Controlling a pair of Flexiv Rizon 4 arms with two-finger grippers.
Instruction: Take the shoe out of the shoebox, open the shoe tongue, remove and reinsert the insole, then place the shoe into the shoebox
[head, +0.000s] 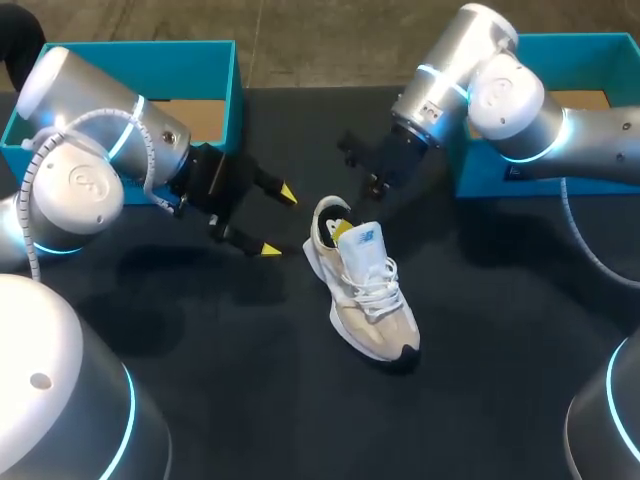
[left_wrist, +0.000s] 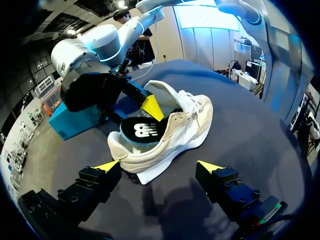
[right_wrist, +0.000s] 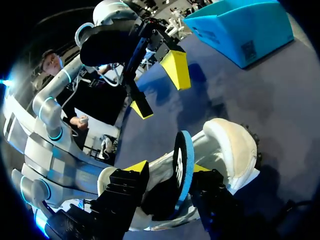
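Shoe (head: 365, 295) sat upright mid-table, long axis diagonal: toe near-right, heel far-left.
Right gripper (right_wrist: 169, 166) part open around insole (right_wrist: 182, 160) at heel opening; left gripper (head: 278, 222) spread wide, empty, beside heel; teal boxes (head: 215, 75) well apart.

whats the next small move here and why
Probably close the right pincer on the insole to grip it: its heel end stands up out of the shoe at that pincer, and the left pincer hangs open beside the shoe.
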